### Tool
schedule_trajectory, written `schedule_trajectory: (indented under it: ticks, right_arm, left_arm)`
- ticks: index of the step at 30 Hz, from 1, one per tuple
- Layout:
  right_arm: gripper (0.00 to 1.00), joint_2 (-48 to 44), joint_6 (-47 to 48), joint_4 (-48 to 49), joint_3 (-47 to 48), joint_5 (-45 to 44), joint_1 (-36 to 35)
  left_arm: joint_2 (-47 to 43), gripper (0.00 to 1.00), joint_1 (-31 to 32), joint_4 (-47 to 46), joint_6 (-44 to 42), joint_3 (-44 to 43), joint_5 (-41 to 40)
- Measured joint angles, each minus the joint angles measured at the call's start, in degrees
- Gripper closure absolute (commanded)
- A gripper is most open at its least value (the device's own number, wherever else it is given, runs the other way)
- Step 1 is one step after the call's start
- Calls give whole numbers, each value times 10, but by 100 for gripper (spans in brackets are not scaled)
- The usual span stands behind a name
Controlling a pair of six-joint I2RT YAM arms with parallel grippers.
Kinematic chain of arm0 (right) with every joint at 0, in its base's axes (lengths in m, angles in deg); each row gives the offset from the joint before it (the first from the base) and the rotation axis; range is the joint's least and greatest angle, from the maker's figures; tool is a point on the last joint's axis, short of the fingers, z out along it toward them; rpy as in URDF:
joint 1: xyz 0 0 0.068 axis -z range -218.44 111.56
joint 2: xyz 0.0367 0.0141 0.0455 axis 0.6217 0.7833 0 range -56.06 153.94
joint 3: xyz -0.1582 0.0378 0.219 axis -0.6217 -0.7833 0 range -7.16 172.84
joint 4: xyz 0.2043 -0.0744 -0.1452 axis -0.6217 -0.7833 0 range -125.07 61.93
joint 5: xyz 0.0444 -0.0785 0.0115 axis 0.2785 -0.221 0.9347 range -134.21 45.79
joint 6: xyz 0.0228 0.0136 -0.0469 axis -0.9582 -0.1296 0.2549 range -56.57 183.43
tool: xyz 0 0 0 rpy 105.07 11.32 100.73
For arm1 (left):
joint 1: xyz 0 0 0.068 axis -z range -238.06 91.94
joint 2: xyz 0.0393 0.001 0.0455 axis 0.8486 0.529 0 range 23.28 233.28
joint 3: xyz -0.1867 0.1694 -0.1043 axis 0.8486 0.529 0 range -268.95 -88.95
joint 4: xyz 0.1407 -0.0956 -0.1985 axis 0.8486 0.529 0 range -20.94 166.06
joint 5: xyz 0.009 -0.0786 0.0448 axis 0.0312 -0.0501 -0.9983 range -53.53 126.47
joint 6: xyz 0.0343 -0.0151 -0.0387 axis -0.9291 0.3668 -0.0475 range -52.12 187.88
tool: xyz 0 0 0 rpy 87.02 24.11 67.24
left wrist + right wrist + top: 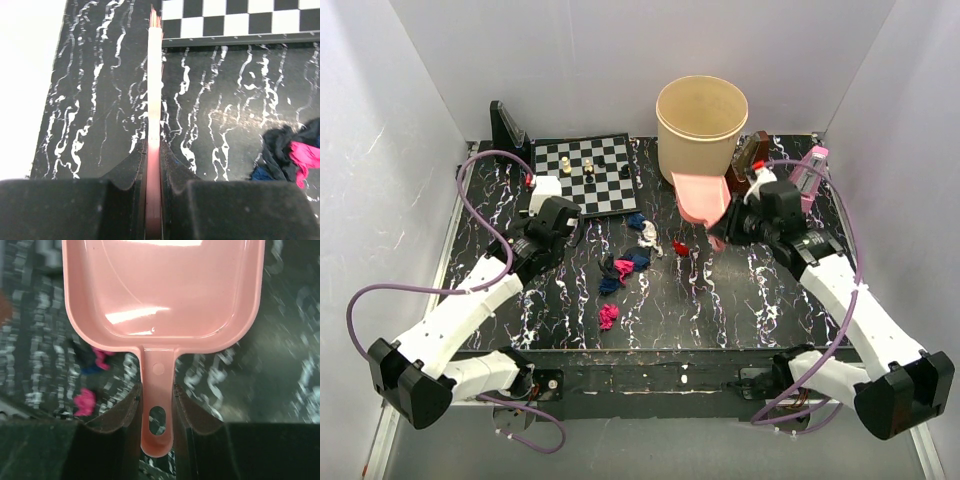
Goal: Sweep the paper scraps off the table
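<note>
Top view: bright, even overhead light with soft shadows. Left wrist view: left margin blown out white, foreground unfocused. Right wrist view: glare streaks on the dustpan [162, 295]; table [280, 365] smeared by blur.

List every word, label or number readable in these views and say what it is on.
None is readable. The pink dustpan, the brush, the bucket and the chessboard show no lettering; the small items by the bucket are too small to tell.
</note>
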Motion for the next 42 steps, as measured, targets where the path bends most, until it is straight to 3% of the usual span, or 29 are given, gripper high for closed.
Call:
schedule_trajectory:
  ticks: [5,11,22,33,38,42]
  right_arm:
    - [99,-61,1,-81,-89,-107,-10]
    - [99,-160,-6,-122,-121,-176,-22]
    - [99,-172,-107,-230,-121,-321,-22]
    - [99,-253,-82,-210,-155,-250,-22]
    - [99,-254,-55,-196,-155,-206,-22]
    - [99,-252,-42,-187,-156,-173,-22]
  left_arm:
    - [-14,100,0,0,16,1,-41]
    - [-45,100,0,-26,-8,4,-52]
    - [-30,100,-1,-57,-58,-8,-30]
    - [123,100,4,-103,-188,-121,200]
    - [154,100,46,-163,-280,-129,239]
    - [209,100,105,-201,-368,-165,219]
